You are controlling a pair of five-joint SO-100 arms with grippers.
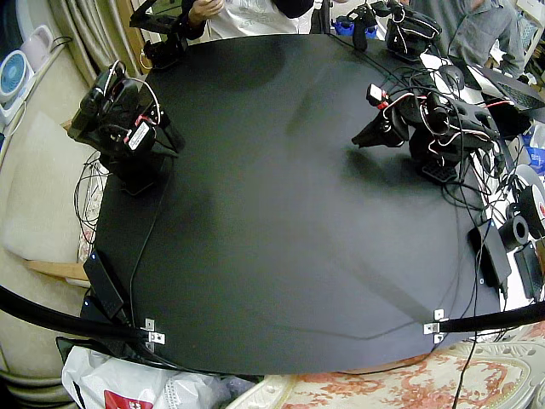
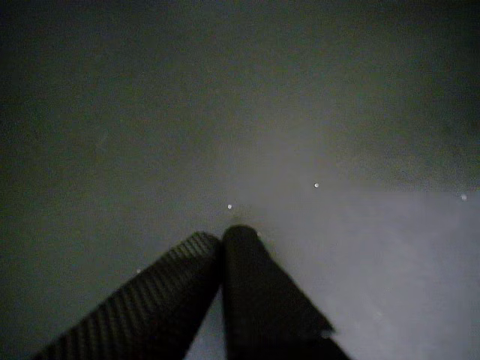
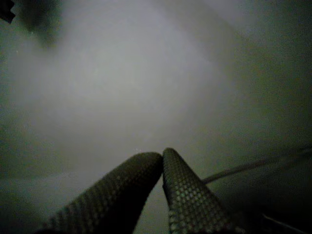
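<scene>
Black matte table (image 1: pixel 272 221) fills the fixed view, and both arms sit folded on it, well apart, one near each side edge. The left arm (image 1: pixel 443 128) crouches over its base. The left gripper (image 1: pixel 366 136) points toward the table's middle, its tip low over the bare top; I cannot tell if it touches. The right arm (image 1: pixel 128 128) is bunched over its own base, with the right gripper (image 1: pixel 168 140) tucked close against it and hard to make out. In a wrist view the two fingers (image 2: pixel 255 292) are pressed together at the tips with nothing between them, over bare table. In a wrist view of the other arm, knurled fingers (image 3: pixel 190 195) likewise meet at the tips and grip nothing, and a cable (image 3: pixel 239 169) crosses the surface just beside them. Which arm each wrist view rides on cannot be told. An adapter (image 1: pixel 102 285) lies at the table's near edge, below the right arm. Two people (image 1: pixel 247 13) sit behind the far edge.
</scene>
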